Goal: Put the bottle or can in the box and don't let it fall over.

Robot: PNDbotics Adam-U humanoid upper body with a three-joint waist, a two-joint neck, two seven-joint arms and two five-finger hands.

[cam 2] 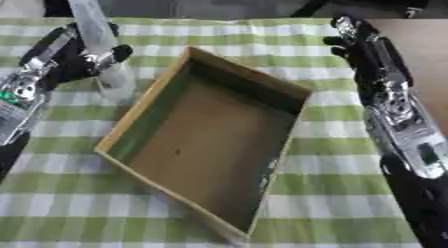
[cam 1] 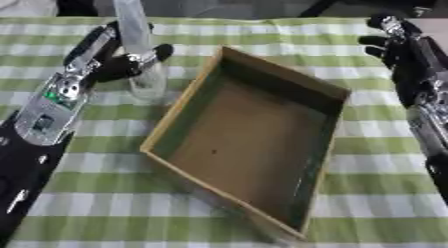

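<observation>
Two hands: both up over the far half of the table (cam 1: 105,217), one at each side of the box
Left hand (cam 1: 109,59): far left, fingers and thumb curled round the bottle
Bottle (cam 1: 140,47): clear plastic, upright with a slight lean, base down by the cloth just left of the box's far-left wall, top running out past the far edge of view
Box (cam 1: 254,142): open cardboard, set at an angle in the middle, nothing inside, bottle not in it yet
Right hand (cam 2: 354,39): far right, dark fingers well above the cloth, holding nothing; can't tell if they are straight or curled
Cloth (cam 2: 350,202): green and white checks, covering the table
</observation>
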